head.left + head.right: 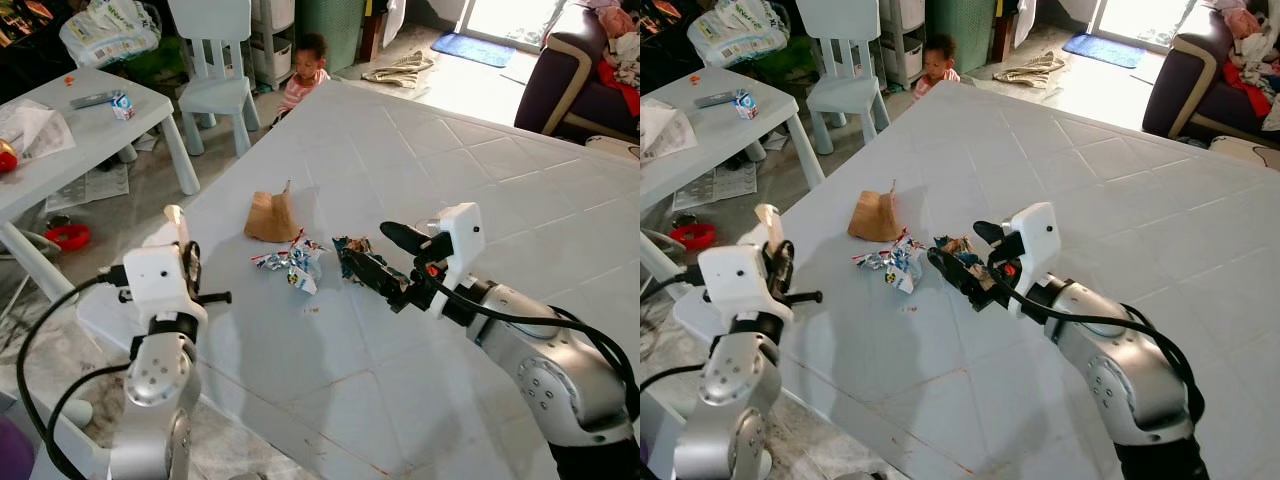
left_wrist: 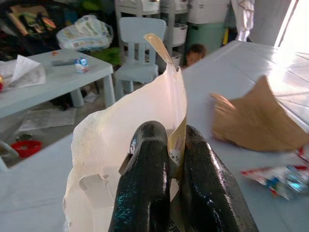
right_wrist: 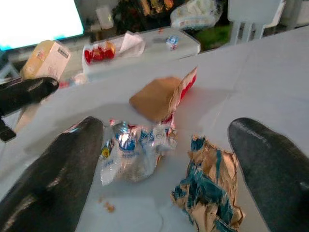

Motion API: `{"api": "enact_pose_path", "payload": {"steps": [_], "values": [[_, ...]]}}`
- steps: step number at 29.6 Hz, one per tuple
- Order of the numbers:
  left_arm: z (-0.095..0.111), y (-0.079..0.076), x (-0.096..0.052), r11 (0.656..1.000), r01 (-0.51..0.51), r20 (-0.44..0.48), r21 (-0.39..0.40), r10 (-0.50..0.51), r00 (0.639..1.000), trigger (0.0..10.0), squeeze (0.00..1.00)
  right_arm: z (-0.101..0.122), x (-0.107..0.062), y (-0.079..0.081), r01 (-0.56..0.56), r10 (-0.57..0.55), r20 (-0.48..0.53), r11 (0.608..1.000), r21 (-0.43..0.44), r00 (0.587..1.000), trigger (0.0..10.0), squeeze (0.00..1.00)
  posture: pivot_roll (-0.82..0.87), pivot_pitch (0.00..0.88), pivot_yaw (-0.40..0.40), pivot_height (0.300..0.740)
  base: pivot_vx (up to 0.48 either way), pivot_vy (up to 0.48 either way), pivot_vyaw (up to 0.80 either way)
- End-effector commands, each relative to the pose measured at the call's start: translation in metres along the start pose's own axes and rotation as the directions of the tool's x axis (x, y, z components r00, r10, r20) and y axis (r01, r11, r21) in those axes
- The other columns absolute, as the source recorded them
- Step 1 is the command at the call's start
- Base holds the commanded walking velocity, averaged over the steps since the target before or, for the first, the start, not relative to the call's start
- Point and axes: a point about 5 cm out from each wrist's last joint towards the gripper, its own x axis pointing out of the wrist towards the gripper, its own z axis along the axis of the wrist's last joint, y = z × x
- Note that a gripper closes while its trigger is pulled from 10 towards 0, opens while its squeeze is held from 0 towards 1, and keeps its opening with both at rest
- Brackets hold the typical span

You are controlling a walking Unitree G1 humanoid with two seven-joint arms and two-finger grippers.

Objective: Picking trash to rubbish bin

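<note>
Left eye view looks down on a broad white table (image 1: 480, 180) with a quilted, square-stitched surface, set in a cluttered living room: a low white side table (image 1: 90, 125) with papers and a small carton stands off the robot's left, a pale plastic chair (image 1: 215, 60) sits behind it, a small child (image 1: 305, 70) is at the far table edge, and a dark sofa (image 1: 575, 85) is at the far right.

Three pieces of trash lie near together on the table. A stiff brown paper wedge (image 1: 272, 215) stands furthest off, its inner face red in the right wrist view. Just nearer lies a crinkled, shiny foil wrapper (image 1: 292, 265) in silver, blue and red. Beside that is a crumpled teal-and-tan paper wrapper (image 3: 210, 186).

The right gripper (image 1: 392, 258) has its fingers spread wide, hovering low with the teal wrapper between them; contact cannot be told.

The left gripper (image 2: 169, 179), held up near the table's near-left edge, is closed tight on a torn-open, pale yellowish card box.
</note>
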Motion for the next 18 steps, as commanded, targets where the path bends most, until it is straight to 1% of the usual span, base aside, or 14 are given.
{"api": "enact_pose_path", "payload": {"steps": [1,2,4,6,7,9,12,16,18], "values": [[0.003,-0.002,-0.003,1.0,0.015,0.016,0.002,-0.015,1.0,0.0,0.0,-0.004,0.001,-0.002,0.012,-0.013,-0.033,0.999,-0.038,0.999,10.0,0.0,0.04,0.102,-0.076,0.74,0.0,0.0,0.0],[0.0,-0.006,-0.006,0.999,0.036,0.005,-0.004,-0.036,0.999,0.0,0.0,-0.009,0.003,-0.005,0.038,-0.042,-0.061,0.997,-0.066,0.997,10.0,0.0,0.03,0.103,-0.082,0.74,0.0,0.0,0.0],[-0.001,-0.011,-0.006,0.998,0.069,0.0,-0.006,-0.069,0.998,0.0,0.0,-0.012,0.005,-0.008,0.059,-0.066,-0.072,0.994,-0.095,0.995,10.0,0.0,0.03,0.104,-0.084,0.74,0.0,0.0,0.0],[0.001,-0.019,-0.007,0.994,0.107,0.017,-0.008,-0.107,0.994,0.0,0.0,-0.016,0.008,-0.012,0.078,-0.094,-0.081,0.981,-0.177,0.992,10.0,0.0,0.03,0.103,-0.089,0.74,0.0,0.0,0.0],[0.001,-0.022,-0.007,0.993,0.121,0.02,-0.015,-0.121,0.992,0.0,0.0,-0.017,0.009,-0.013,0.089,-0.106,-0.076,0.977,-0.195,0.991,10.0,0.0,0.03,0.103,-0.089,0.74,0.0,0.0,0.0],[0.001,-0.027,-0.007,0.99,0.141,0.018,-0.027,-0.141,0.99,0.0,0.0,-0.02,0.013,-0.016,0.121,-0.136,-0.059,0.97,-0.209,0.989,10.0,0.0,0.03,0.101,-0.093,0.74,0.0,0.0,0.0],[0.001,-0.028,-0.007,0.989,0.142,0.018,-0.032,-0.142,0.99,0.0,0.0,-0.02,0.013,-0.017,0.127,-0.141,-0.056,0.97,-0.209,0.988,10.0,0.0,0.03,0.101,-0.093,0.74,0.0,0.0,0.0],[-0.001,-0.03,-0.007,0.989,0.143,0.013,-0.04,-0.142,0.99,0.0,0.0,-0.027,0.016,-0.024,0.179,-0.198,-0.052,0.952,-0.249,0.979,10.0,0.0,0.02,0.101,-0.106,0.74,0.0,0.0,0.0],[-0.002,-0.03,-0.007,0.989,0.142,0.013,-0.041,-0.141,0.99,0.0,0.0,-0.028,0.017,-0.025,0.183,-0.202,-0.049,0.95,-0.254,0.978,10.0,0.0,0.02,0.101,-0.106,0.74,0.0,0.0,0.0]]}}
